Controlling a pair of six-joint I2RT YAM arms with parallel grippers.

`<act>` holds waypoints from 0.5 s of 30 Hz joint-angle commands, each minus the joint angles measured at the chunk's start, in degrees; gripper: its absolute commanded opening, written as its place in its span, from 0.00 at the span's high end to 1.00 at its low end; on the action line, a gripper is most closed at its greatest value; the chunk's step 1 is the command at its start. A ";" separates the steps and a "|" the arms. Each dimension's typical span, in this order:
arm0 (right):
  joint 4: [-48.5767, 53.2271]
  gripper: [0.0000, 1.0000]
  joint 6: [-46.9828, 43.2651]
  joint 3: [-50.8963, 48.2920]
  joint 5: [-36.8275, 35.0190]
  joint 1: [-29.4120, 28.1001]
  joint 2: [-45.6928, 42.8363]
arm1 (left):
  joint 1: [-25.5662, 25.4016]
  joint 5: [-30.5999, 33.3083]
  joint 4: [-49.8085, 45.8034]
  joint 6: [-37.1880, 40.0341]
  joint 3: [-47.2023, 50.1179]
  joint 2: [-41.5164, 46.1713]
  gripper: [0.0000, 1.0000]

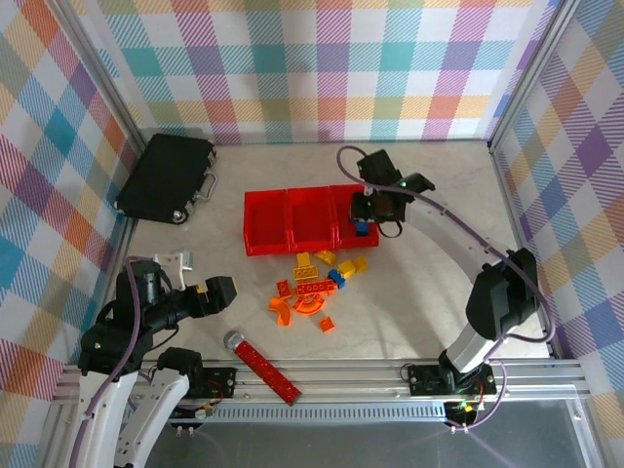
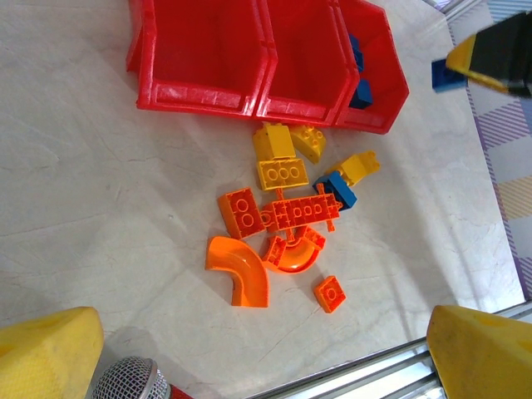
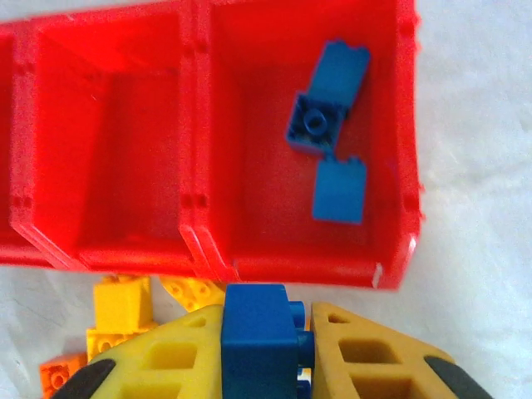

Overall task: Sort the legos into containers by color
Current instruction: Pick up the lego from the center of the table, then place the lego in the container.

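Note:
The three joined red containers [image 1: 292, 244] stand mid-table. My right gripper [image 1: 366, 222] hovers at the front edge of the rightmost one, shut on a blue brick [image 3: 258, 337] clamped between its yellow fingers [image 3: 366, 357]. Three blue bricks [image 3: 324, 100] lie inside that bin [image 3: 307, 270]; the other two bins look empty. In front of the bins lies a loose pile of legos [image 1: 312, 288]: yellow bricks [image 2: 283, 158], a blue one [image 2: 337, 191], orange plates and a curved orange arch [image 2: 241, 270]. My left gripper [image 1: 207, 278] is open to the pile's left, holding nothing.
A black case [image 1: 166, 177] lies at the back left. A long red bar with a silver round end [image 1: 263, 363] rests near the front rail [image 1: 341, 370]. Plaid walls enclose the table on three sides.

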State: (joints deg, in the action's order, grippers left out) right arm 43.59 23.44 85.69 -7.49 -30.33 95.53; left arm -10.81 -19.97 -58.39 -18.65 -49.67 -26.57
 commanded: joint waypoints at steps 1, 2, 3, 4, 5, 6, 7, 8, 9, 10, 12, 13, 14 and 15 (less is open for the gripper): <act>3.26 0.77 -3.86 4.68 0.55 -0.04 4.34 | -0.44 0.17 -0.48 -0.43 0.32 0.90 0.00; 3.55 0.77 -4.59 6.22 0.33 -0.01 5.84 | -0.43 0.31 -0.48 -0.56 0.30 1.03 0.00; 4.02 0.77 -5.07 7.57 0.15 -0.02 7.11 | -0.44 0.25 -0.50 -0.55 0.29 1.07 0.00; 4.29 0.77 -5.55 8.96 -0.03 0.09 8.61 | -0.44 0.37 -0.50 -0.53 0.36 1.01 0.00; 4.77 0.77 -6.09 10.35 0.01 0.05 10.23 | -0.44 0.45 -0.50 -0.51 0.30 1.13 0.00; 5.36 0.77 -6.44 11.89 0.02 0.09 11.66 | -0.44 0.48 -0.48 -0.49 0.32 1.17 0.00; 6.02 0.77 -6.78 13.45 -0.22 0.09 13.25 | -0.44 0.49 -0.50 -0.54 0.35 1.08 0.00; 6.42 0.77 -6.96 14.75 -0.36 0.09 14.65 | -0.49 0.49 -0.50 -0.59 0.31 1.03 0.00; 6.54 0.77 -7.19 15.75 -0.36 0.11 15.65 | -0.45 0.54 -0.45 -0.63 0.29 1.03 0.00; 6.70 0.77 -7.45 16.83 -0.29 0.11 16.85 | -0.46 0.54 -0.55 -0.65 0.31 1.08 0.00; 6.93 0.76 -7.62 18.76 -0.40 0.22 19.00 | -0.53 0.56 -0.48 -0.68 0.31 1.15 0.00; 7.09 0.76 -7.82 19.61 -0.35 0.27 19.93 | -0.53 0.62 -0.55 -0.60 0.36 1.08 0.00; 7.42 0.76 -7.96 20.55 -0.36 0.22 20.85 | -0.53 0.55 -0.52 -0.60 0.29 1.08 0.00; 7.56 0.76 -8.19 21.35 -0.54 0.31 21.78 | -0.60 0.54 -0.49 -0.61 0.35 1.09 0.00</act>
State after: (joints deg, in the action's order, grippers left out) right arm 48.90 16.97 103.83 -7.62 -30.33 115.81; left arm -10.81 -19.84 -58.39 -18.65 -49.67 -26.06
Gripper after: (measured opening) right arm 0.247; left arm 0.997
